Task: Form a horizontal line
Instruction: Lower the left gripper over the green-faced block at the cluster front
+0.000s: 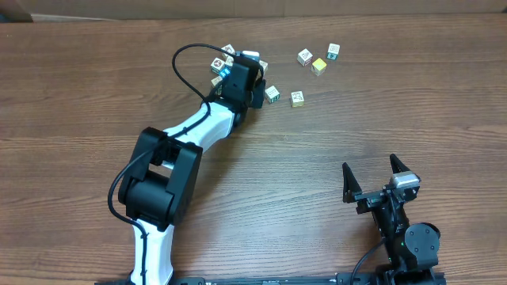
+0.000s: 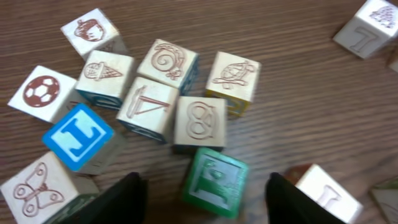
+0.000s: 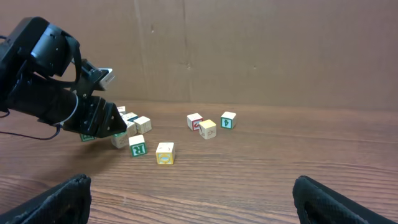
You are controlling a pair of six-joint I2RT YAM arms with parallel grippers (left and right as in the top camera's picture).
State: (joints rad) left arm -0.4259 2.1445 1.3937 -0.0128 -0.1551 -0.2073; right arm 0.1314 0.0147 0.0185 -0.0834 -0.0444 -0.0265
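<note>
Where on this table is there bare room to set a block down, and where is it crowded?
Bare wood spans the middle of the brown wooden table, between the white-and-black left arm and the black right arm, below the two loose cubes. Crowded: the cluster of picture cubes under the left arm's jaws.

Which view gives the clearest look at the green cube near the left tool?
Left wrist: the green cube sits close, carved top face clear, between the left tool's open fingers. Overhead, the arm hides it. Right wrist shows at most a distant green sliver under that tool.
</note>
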